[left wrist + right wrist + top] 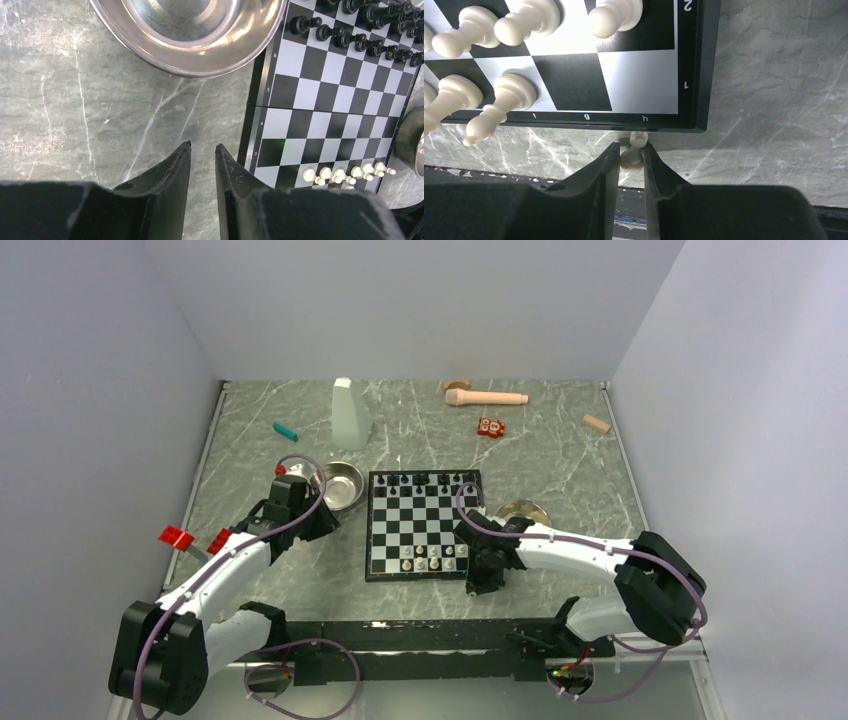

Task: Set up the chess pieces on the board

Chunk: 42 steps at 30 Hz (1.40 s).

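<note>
Evidently I'm midway: my right pincer (629, 150) pinches a white piece (638, 139) just off the near h-corner of the board (698, 75), h1 bare. My left pincer (203, 147), narrow and empty, hangs over the tabletop (75, 125). White pieces (434, 558) fill only part of their ranks; black pieces (425, 480) line the far edge.

The left arm (232, 562) is stretched forward with the left gripper (203, 146) held narrowly parted, nothing between its jaws, while the right arm (572, 546) is bent inward and the right gripper (631, 147) is clamped on a cream chess piece (632, 157) between its fingertips.
</note>
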### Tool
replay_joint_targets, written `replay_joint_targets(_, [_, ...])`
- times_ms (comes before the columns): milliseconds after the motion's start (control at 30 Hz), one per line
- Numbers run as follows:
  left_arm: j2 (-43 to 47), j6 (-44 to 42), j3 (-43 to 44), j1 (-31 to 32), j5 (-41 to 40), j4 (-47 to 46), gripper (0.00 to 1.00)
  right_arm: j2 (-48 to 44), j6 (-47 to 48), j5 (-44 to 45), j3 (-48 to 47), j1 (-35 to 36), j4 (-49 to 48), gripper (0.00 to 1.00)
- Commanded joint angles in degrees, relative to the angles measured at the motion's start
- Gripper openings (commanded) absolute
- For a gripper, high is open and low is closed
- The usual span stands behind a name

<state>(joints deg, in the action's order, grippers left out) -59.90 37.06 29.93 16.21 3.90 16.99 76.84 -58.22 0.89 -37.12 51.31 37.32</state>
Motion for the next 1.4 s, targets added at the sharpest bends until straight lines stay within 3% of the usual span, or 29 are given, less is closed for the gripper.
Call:
replay_joint_targets(0, [0.27, -0.60, 1.53, 0.22, 1.15, -1.61, 0.30, 0.42, 1.09, -0.27, -1.31, 0.33, 1.17, 0.23])
replay_joint_targets(400, [4.35, -2.03, 3.88, 0.18, 1.14, 2.24, 0.32, -6.41, 7.26, -0.57, 3.55, 0.60, -7.08, 0.14])
replay_joint_targets(700, [5.92, -3.64, 9.99, 1.74, 15.19, 1.67, 0.32, -22.26, 17.37, 0.13, 9.90, 1.74, -18.57, 0.13])
replay_joint_targets(833, [5.09, -3.84, 13.27, 5.90, 14.92, 2.46, 0.31, -26.27, 19.43, 1.85, 10.92, 1.89, -19.04, 0.12])
replay_joint_targets(1100, [4.18, -3.00, 14.09, 7.96, 13.82, 1.57, 0.31, -26.01, 16.75, 11.25, 11.50, 2.71, -17.90, 0.10])
replay_joint_targets(1367, [4.23, -3.28, 14.10, 8.05, 12.88, 2.40, 0.31, -27.19, 14.04, 20.57, 15.44, 7.35, -24.61, 0.09])
